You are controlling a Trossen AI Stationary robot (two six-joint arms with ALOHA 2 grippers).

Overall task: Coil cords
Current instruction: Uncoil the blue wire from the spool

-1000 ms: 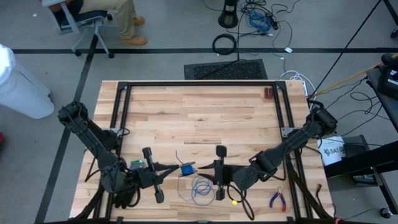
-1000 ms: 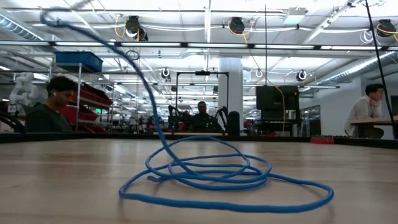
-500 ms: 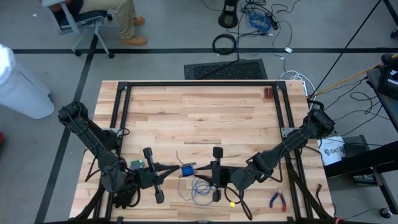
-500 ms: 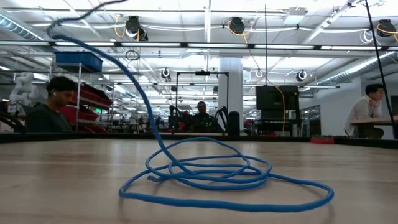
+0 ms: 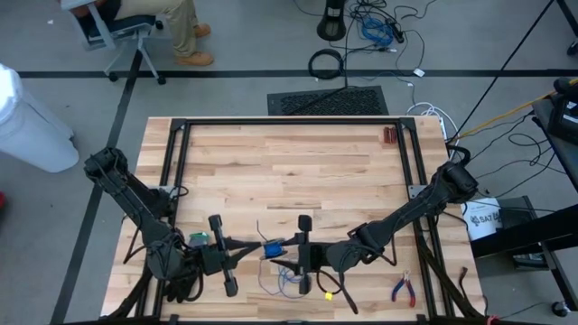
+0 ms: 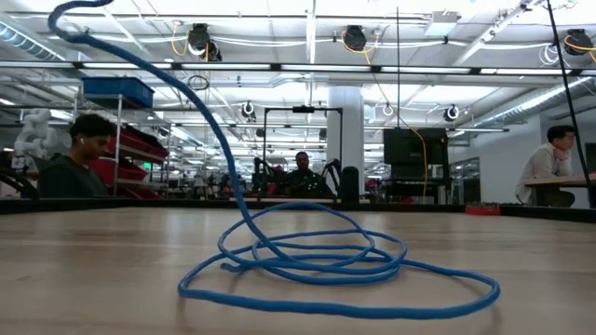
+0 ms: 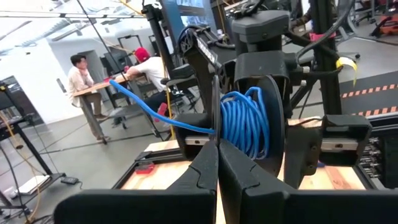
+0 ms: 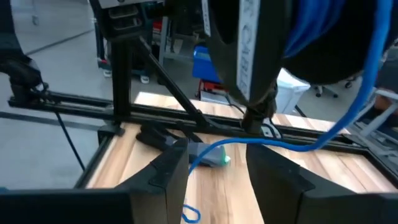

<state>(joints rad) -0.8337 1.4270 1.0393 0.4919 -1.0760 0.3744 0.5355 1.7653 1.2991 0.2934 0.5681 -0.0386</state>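
Thin, limp, light blue cord [image 6: 307, 256], loosely looped on wooden table [image 5: 289, 171]: best taken at its raised strand; left gripper [image 5: 262, 248] clenched on rim of cord's spool, right gripper [image 5: 287, 265] released.

The cord [image 6: 307, 261], a thin blue wire, lies on the table [image 6: 84, 270] in several loose, overlapping loops, with a wider outer loop running along the near side and ending at the right. One strand rises from the loops, arcs up and to the left, and curls over near the upper left corner, well above the table. Beyond the far edge of the table the room shows a seated person [image 6: 79, 156] at the left, a second person [image 6: 302, 173] near the centre, a third person [image 6: 551, 163] at the right and blue bins [image 6: 116, 91] on a rack.
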